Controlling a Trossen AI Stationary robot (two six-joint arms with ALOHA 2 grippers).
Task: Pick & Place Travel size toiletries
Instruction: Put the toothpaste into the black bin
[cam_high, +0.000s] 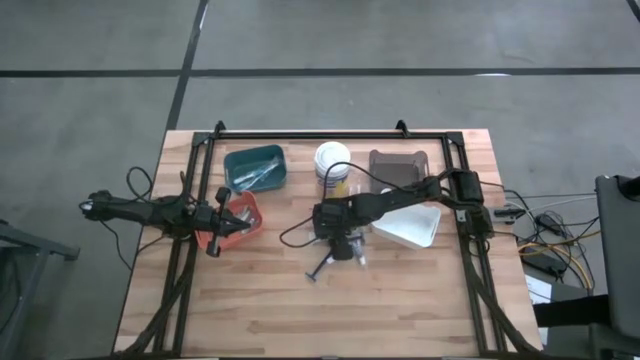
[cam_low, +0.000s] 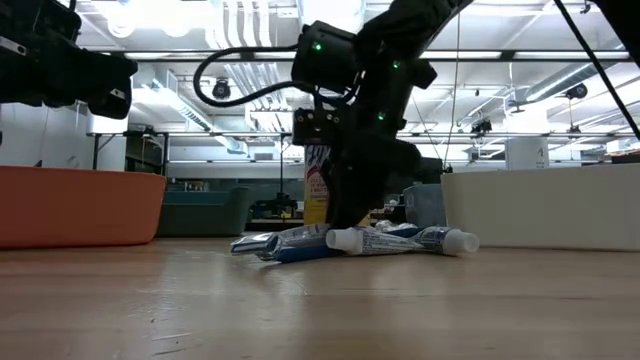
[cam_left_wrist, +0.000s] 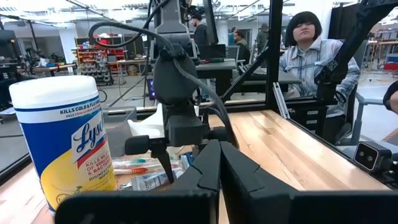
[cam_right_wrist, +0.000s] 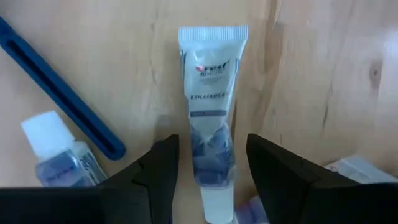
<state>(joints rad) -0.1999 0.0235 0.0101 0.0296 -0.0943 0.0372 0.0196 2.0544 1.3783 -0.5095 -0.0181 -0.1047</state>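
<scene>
Right wrist view shows most: the right gripper (cam_right_wrist: 210, 168) hangs straight down over a small white toothpaste tube (cam_right_wrist: 210, 106) lying flat on the wooden table (cam_right_wrist: 323, 74), one dark finger on each side of the tube's lower body. The fingers stand apart and do not pinch the tube; whether they touch it I cannot tell. The tube's cap end runs off the picture's edge between the fingers. Beside it lie a blue razor handle (cam_right_wrist: 59, 93), cut off at the frame's edge, and another small tube with a white cap (cam_right_wrist: 59, 152), partly hidden by a finger.

In the high view the pile of toiletries (cam_high: 345, 250) near the table's middle is mostly covered by the right arm's wrist, which reaches in from the right with its elbow over a white bin (cam_high: 415, 228). In the low view the same gripper (cam_low: 350, 215) stands on the heap of tubes (cam_low: 400, 240), hiding the items behind it.

The left gripper (cam_high: 218, 228) is clenched shut with nothing in it, resting over the orange bin (cam_high: 245, 215) at the left. Its wrist view looks past the closed fingers (cam_left_wrist: 217, 171) to a large white tub with a yellow label (cam_left_wrist: 65, 137) and a person seated beyond the table.
</scene>
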